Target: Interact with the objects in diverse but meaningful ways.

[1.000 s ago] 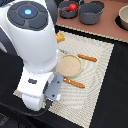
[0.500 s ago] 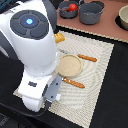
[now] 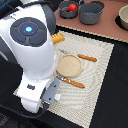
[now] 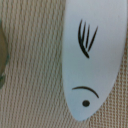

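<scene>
No object was seen lifted or moved, so the task was judged to be at an early point. The flat white fish (image 4: 95,55) lay on the woven mat (image 4: 35,70), filling the wrist view. The tomato (image 3: 72,7) sat in a dark pot (image 3: 67,11), well apart. The fingers were hidden behind the arm (image 3: 32,55), so their state could not be told.

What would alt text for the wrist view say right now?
A flat white fish fills much of the frame, lying on a beige woven mat; it has a black dot eye, a curved mouth line and black fin strokes. A blurred greenish edge shows at one side; no pincer is visible.
</scene>
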